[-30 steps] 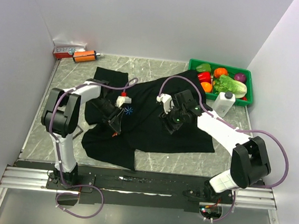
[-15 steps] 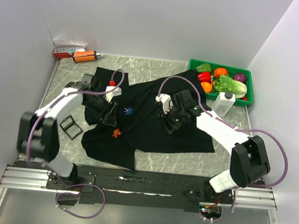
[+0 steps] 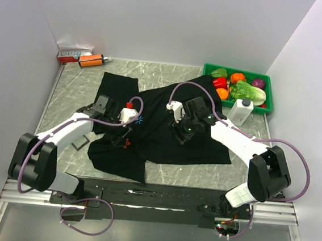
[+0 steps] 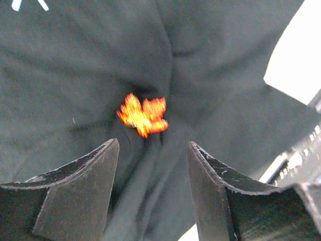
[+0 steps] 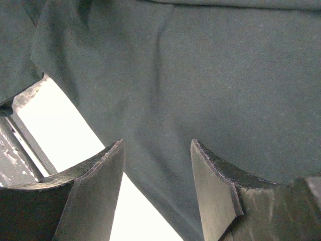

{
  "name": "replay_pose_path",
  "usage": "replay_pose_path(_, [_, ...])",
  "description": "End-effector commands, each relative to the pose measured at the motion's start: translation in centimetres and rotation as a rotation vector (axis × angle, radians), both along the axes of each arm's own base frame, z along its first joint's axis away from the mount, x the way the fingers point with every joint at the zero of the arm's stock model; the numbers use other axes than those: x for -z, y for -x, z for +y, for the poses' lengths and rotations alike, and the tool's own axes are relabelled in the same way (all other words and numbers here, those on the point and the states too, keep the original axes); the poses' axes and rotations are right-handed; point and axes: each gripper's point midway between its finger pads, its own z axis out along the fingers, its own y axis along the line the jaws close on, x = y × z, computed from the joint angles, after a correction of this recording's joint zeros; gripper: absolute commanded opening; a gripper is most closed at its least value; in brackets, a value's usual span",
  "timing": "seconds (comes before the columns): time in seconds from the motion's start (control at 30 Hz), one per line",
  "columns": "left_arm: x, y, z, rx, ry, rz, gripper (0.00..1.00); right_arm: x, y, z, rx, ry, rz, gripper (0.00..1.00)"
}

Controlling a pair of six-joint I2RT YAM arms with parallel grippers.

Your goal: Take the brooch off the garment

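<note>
The black garment [image 3: 167,118] lies spread over the middle of the table. The tiny orange brooch [image 3: 126,143] sits on its lower left part. In the left wrist view the brooch [image 4: 143,115] lies on the cloth just beyond my open left gripper [image 4: 153,143], centred between the fingers and not touched. From above, my left gripper [image 3: 123,136] hovers right by the brooch. My right gripper [image 3: 180,135] is open and empty over the garment's middle. In the right wrist view [image 5: 156,142] it shows plain black cloth [image 5: 225,75].
A green tray [image 3: 269,101] of vegetables stands at the back right, a white bottle [image 3: 241,111] beside it. An orange cylinder [image 3: 90,60] and a red-white box [image 3: 73,53] lie at the back left. A small black frame [image 3: 79,142] lies by the left arm.
My left arm has swung and its wrist now sits just left of the blue starburst mark, gripper pointing down at the brooch. The right arm has barely moved.
</note>
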Motion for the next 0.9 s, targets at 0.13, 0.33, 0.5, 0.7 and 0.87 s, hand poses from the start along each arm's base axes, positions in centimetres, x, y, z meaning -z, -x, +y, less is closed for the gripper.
replay_pose_path(0.13, [0.5,-3.1,-2.9,-0.194,0.024,-0.031,0.63,-1.9,-0.8,0.5,-0.009,-0.024,-0.074,0.62])
replay_pose_path(0.33, [2.7,-2.1,-2.3,-0.207,-0.084,-0.016,0.61,-1.5,-0.7,0.3,-0.008,-0.018,-0.077,0.62])
replay_pose_path(0.5, [3.9,-2.4,-2.6,-0.23,-0.112,0.006,0.6,-1.6,-1.0,0.5,-0.007,-0.021,-0.081,0.62])
replay_pose_path(0.7, [3.1,-3.8,-1.7,-0.275,-0.181,-0.032,0.57,-1.8,-1.4,0.6,-0.009,-0.017,-0.091,0.62])
replay_pose_path(0.87, [1.5,-3.9,-0.1,-0.307,-0.212,-0.058,0.57,-1.5,-1.1,0.5,-0.006,-0.015,-0.082,0.62])
